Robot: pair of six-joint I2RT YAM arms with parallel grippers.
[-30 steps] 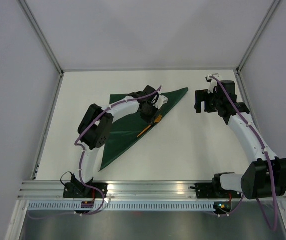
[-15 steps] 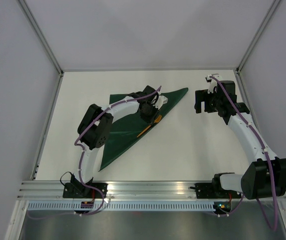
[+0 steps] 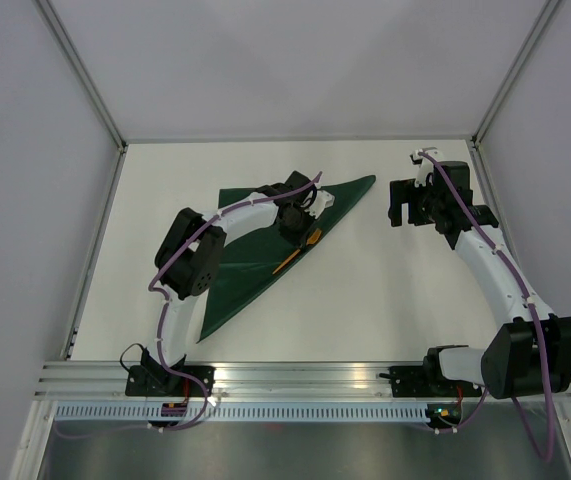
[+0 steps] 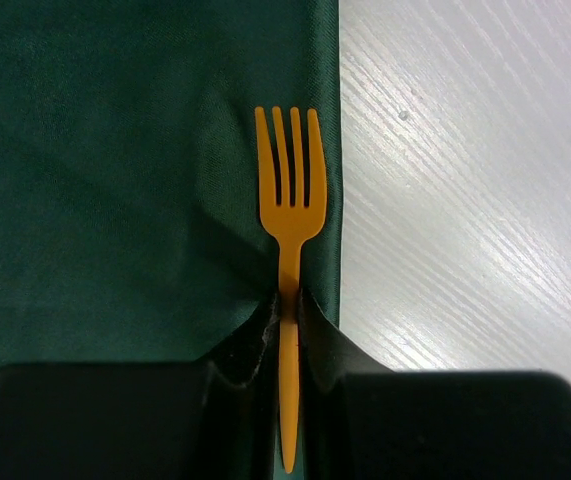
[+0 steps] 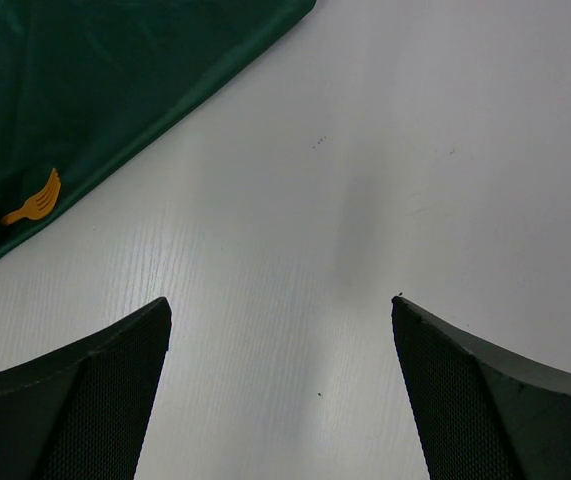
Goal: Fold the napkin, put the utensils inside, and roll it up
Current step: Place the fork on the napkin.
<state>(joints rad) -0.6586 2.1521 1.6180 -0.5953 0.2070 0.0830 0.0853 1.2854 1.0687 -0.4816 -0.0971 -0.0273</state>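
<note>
Your dark green fabric napkin (image 3: 240,275) lies left of centre on the white table (image 3: 385,300). The orange plastic fork (image 4: 288,200) lies on it, along its right-hand edge. The fork's handle runs between the fingers of your left gripper (image 4: 287,305). Your right gripper (image 3: 400,203) hangs over bare table, well apart, to the napkin's right.

Fork (image 4: 289,215) handle — half-hidden (left hand (image 4: 286,305))

- Left arm of white shell links (image 3: 245,207) with bulky black joint housings (image 3: 190,265).
- Right arm of white shell links (image 3: 495,268), built the same.
- Thin purple cables (image 3: 542,425) run along both arms.
- The jaws are black, with mesh-textured inner faces.
</note>
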